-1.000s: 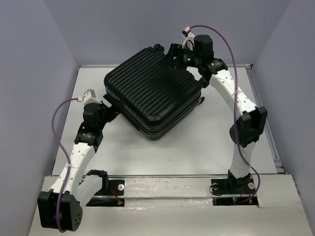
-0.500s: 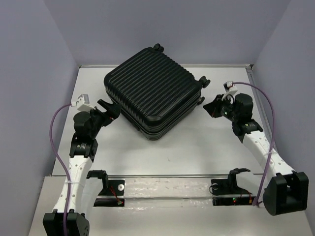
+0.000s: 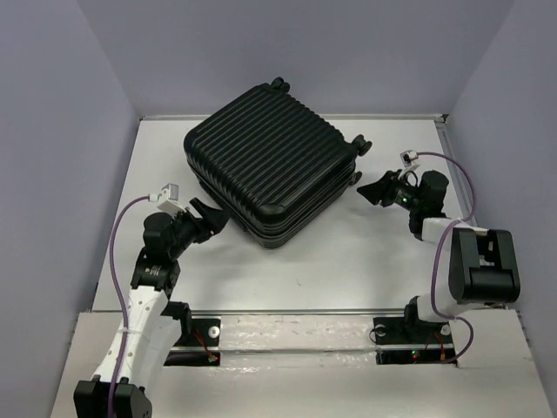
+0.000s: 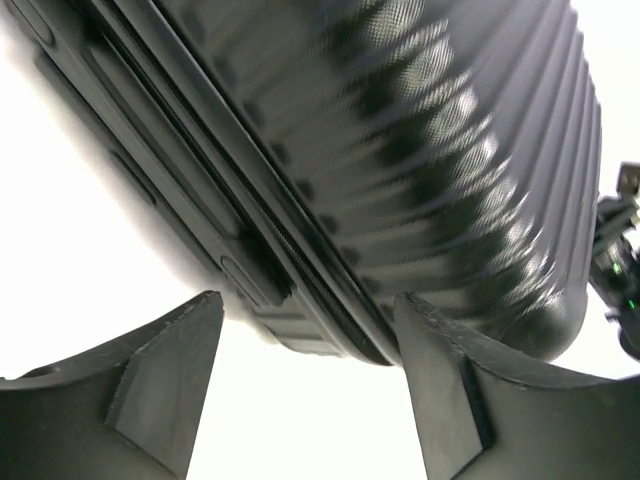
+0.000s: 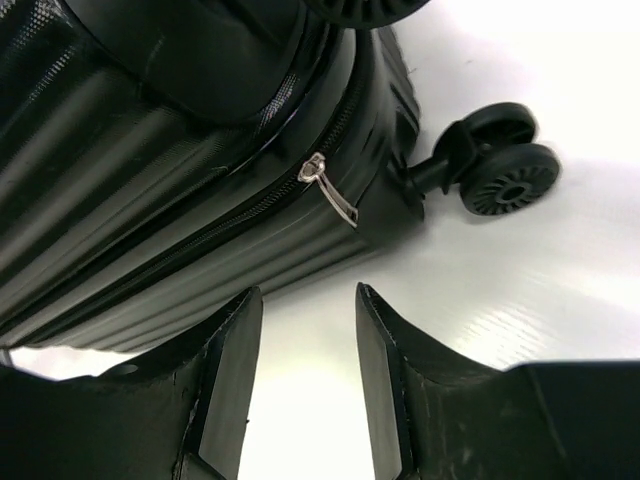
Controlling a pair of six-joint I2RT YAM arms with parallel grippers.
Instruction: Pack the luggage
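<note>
Flanking closed luggage [image 3: 271,170]: left tool [image 3: 211,213], right tool [image 3: 374,187]; jaws parted.

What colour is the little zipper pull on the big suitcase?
Silver. The zipper pull shows best in the right wrist view, against the black luggage.

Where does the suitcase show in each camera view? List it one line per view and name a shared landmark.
Top external: the luggage lies closed at centre, slightly left.
Left wrist: its ribbed shell fills the upper frame.
Right wrist: it fills the upper left.
Landmark: the caster wheel at its right end, seen in the top and right wrist views only.
</note>
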